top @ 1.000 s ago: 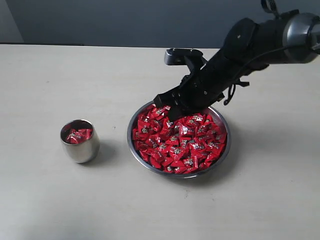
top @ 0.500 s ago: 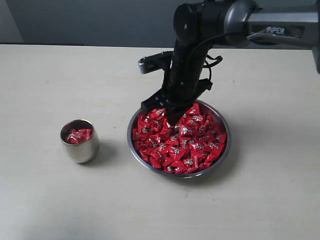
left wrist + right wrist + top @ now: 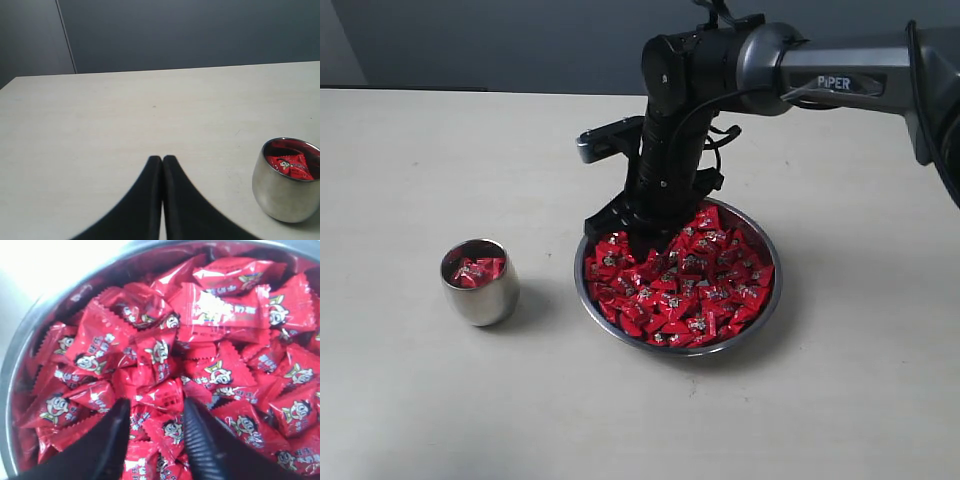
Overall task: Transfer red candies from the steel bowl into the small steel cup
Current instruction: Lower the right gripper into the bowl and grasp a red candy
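1 steel bowl (image 3: 678, 352). 1 small steel cup (image 3: 480, 295). 1 desk (image 3: 420, 400). Red candies (image 3: 690, 295) in the bowl: too many to count, lots & lots. In the cup: approx. 2 or 3 show. 1 arm (image 3: 680, 130) in the exterior view. 2 grippers: left gripper (image 3: 162, 159), right gripper (image 3: 156, 407).

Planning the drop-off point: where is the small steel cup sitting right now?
In the exterior view the small rounded polished-steel cup stands left of the wide shallow steel bowl, apart from it.

Arm (image 3: 665, 150) covers bowl's (image 3: 680, 349) far-left rim. Right wrist view: much of bowl cropped by frame, wrapper text on candies (image 3: 215, 310) too blurry to read. Cup (image 3: 285, 195) clipped at frame edge.
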`<state>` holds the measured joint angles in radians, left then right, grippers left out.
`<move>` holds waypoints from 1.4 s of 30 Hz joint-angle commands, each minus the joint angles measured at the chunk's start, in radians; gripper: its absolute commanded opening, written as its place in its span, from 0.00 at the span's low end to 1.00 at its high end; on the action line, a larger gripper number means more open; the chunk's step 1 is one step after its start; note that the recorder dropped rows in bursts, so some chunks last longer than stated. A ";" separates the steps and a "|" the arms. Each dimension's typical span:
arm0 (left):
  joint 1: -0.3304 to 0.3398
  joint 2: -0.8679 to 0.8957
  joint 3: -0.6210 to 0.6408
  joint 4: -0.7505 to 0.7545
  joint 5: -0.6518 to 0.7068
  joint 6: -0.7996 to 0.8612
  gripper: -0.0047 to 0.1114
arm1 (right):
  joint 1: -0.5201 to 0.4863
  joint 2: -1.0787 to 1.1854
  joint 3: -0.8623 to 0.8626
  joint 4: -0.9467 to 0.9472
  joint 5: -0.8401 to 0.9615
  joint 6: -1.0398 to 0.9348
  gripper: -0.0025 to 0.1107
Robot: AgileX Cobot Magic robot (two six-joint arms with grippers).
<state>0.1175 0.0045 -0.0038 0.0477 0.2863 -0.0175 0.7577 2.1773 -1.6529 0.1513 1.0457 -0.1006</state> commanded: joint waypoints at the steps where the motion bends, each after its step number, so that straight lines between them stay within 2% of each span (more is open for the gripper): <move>1: 0.001 -0.004 0.004 -0.003 -0.002 -0.002 0.04 | 0.000 -0.005 -0.005 -0.010 -0.005 0.007 0.47; 4: 0.001 -0.004 0.004 -0.003 -0.002 -0.002 0.04 | 0.000 -0.005 -0.005 -0.013 -0.016 0.009 0.40; 18: 0.001 -0.004 0.004 -0.003 -0.002 -0.002 0.04 | 0.000 0.083 -0.005 -0.031 -0.003 0.007 0.40; 42: 0.001 -0.004 0.004 -0.003 -0.002 -0.002 0.04 | 0.000 0.083 -0.005 -0.038 0.021 0.007 0.40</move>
<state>0.1175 0.0045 -0.0038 0.0477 0.2863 -0.0175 0.7577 2.2502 -1.6591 0.1243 1.0565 -0.0892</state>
